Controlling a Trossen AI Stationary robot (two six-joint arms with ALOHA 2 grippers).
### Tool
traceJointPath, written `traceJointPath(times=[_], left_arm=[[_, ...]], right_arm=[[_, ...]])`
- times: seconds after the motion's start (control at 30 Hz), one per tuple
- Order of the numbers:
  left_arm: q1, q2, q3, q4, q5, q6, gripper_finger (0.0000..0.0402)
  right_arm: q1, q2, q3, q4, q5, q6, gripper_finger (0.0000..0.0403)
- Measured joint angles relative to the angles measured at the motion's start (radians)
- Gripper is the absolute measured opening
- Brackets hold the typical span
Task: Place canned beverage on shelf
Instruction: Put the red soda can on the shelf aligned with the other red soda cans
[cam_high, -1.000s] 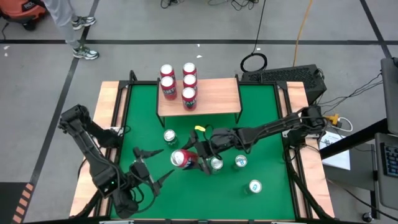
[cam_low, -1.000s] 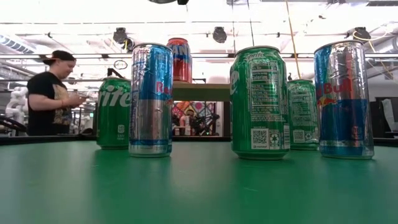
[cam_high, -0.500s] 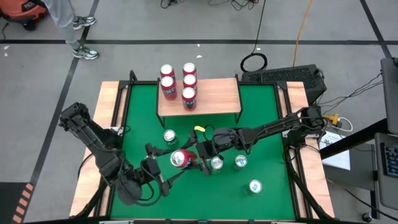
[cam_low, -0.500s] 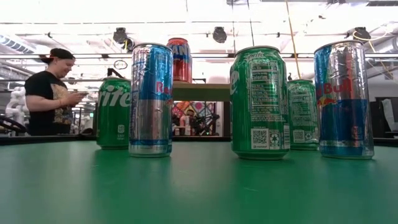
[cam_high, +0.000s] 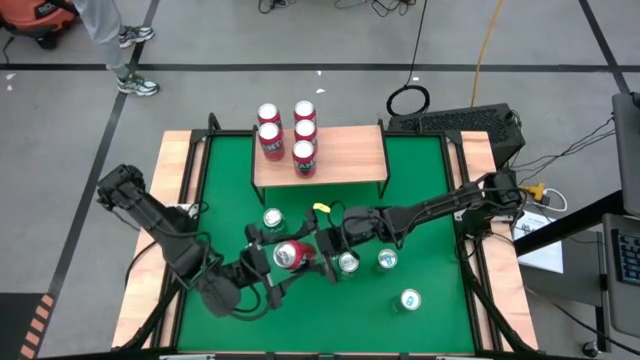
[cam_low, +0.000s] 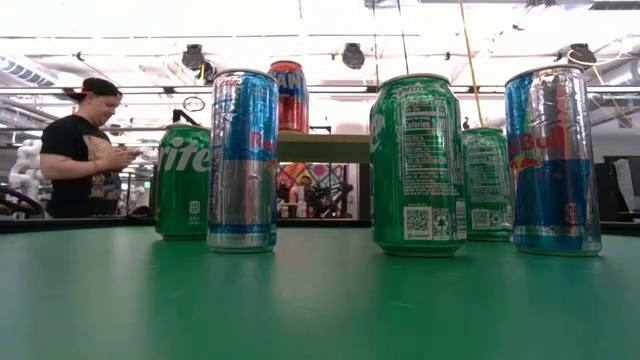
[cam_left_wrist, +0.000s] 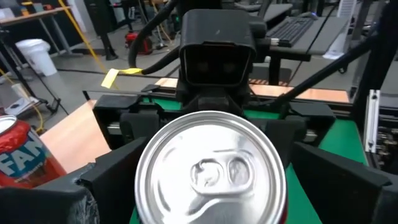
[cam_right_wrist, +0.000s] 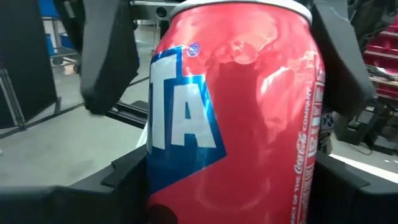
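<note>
The red can (cam_high: 291, 256) lies tilted above the middle of the green worktop (cam_high: 430, 200), clamped between the fingers of the right gripper (cam_high: 303, 258), its silver top (cam_left_wrist: 211, 171) facing the left gripper (cam_high: 265, 262). The left gripper has its fingers spread wide on either side of the can's top end, not closed on it. The shelf (cam_high: 350, 152) stands at the far edge of the worktop and carries five red cans (cam_high: 290, 133) at its left end. Five other cans (cam_high: 350, 262) stand loose on the green surface. Beyond the worktop is grey floor with cables; a person (cam_low: 85, 150) stands in the room behind.
</note>
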Motion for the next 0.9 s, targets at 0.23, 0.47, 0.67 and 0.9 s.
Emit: traceJointPath(times=[0.23, 0.47, 0.67, 0.9], left_arm=[[-0.031, 0.0, 0.0, -0.031, -0.047, -0.029, 0.0388], [-0.03, 0.0, 0.0, -0.168, -0.057, -0.179, 0.0354], [-0.03, 0.0, 0.0, -0.182, -0.069, -0.173, 0.0289], [-0.03, 0.0, 0.0, -0.183, -0.071, -0.155, 0.028]], right_arm=[[0.001, 0.0, 0.0, -0.006, 0.003, 0.0, 0.0295], [-0.002, -0.001, 0.0, -0.013, 0.014, 0.003, 0.0295], [-0.001, -0.003, 0.0, -0.012, 0.031, 0.0, 0.0295], [-0.001, -0.005, 0.0, -0.023, 0.038, -0.016, 0.0305]])
